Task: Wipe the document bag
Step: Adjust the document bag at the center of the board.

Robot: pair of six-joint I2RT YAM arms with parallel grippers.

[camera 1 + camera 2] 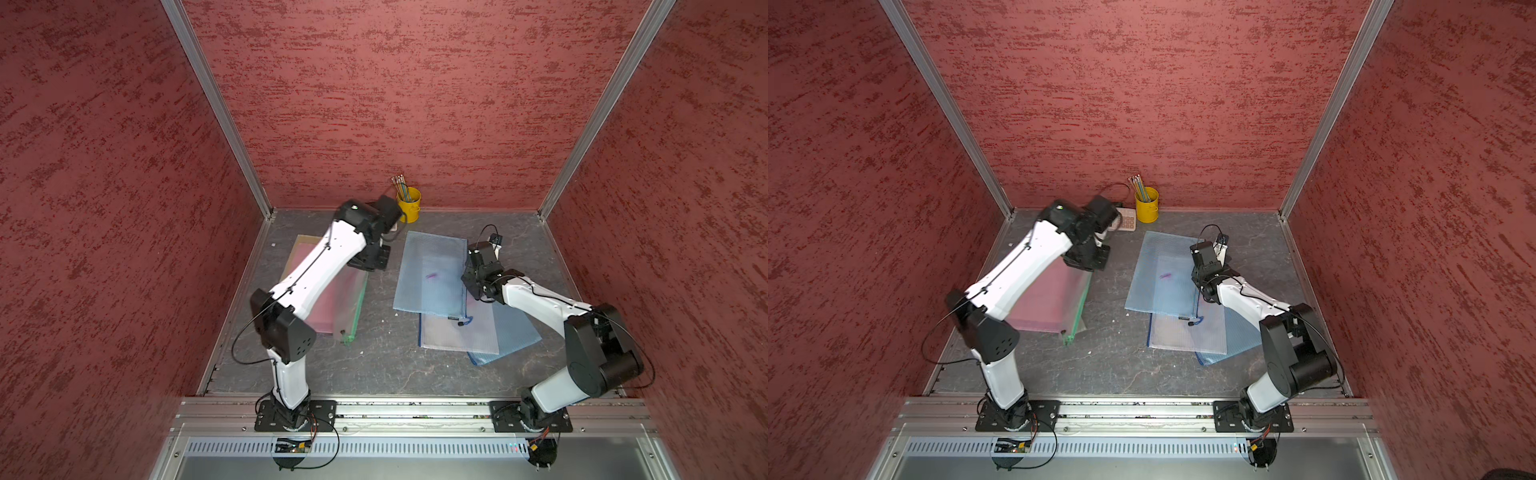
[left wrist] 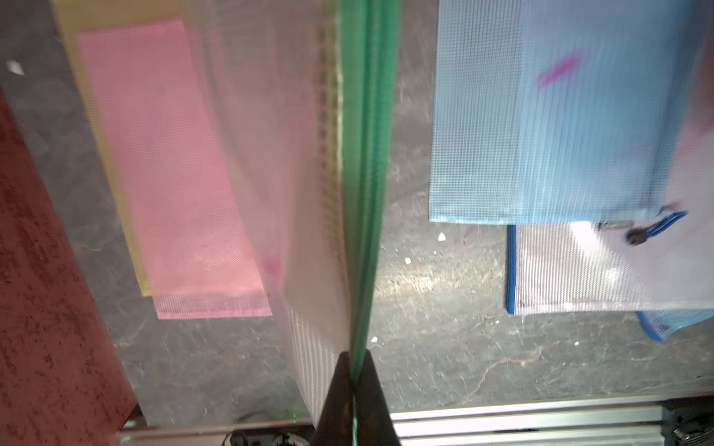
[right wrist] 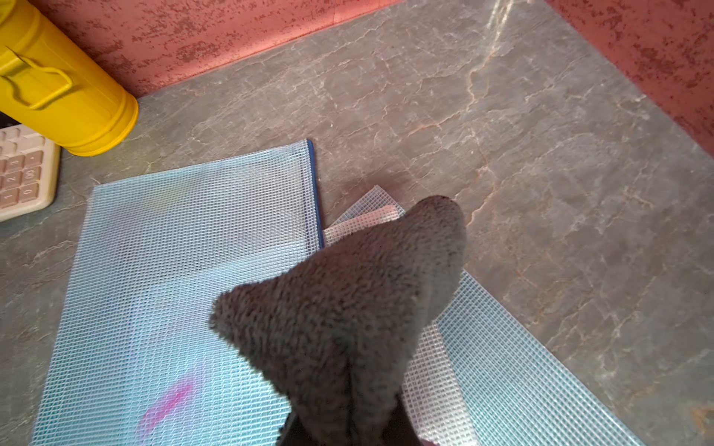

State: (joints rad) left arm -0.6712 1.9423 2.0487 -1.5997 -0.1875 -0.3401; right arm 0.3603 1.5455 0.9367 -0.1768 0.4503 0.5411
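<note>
Red textured walls (image 1: 374, 104) close round a grey marbled table (image 1: 386, 374). The blue document bag (image 1: 430, 257) lies flat near the table's middle, overlapping two more mesh bags (image 1: 461, 336). Off to one side, the left gripper (image 2: 353, 386) is pinched tight on the green zip edge of a clear bag (image 2: 309, 193), holding that edge raised. The right gripper (image 1: 495, 246) clamps a grey fleecy cloth (image 3: 347, 301) over the blue bag's right edge. A pink smear (image 3: 168, 401) shows on the blue bag, so wiping looks unfinished; next, the left gripper should let go of the clear bag
</note>
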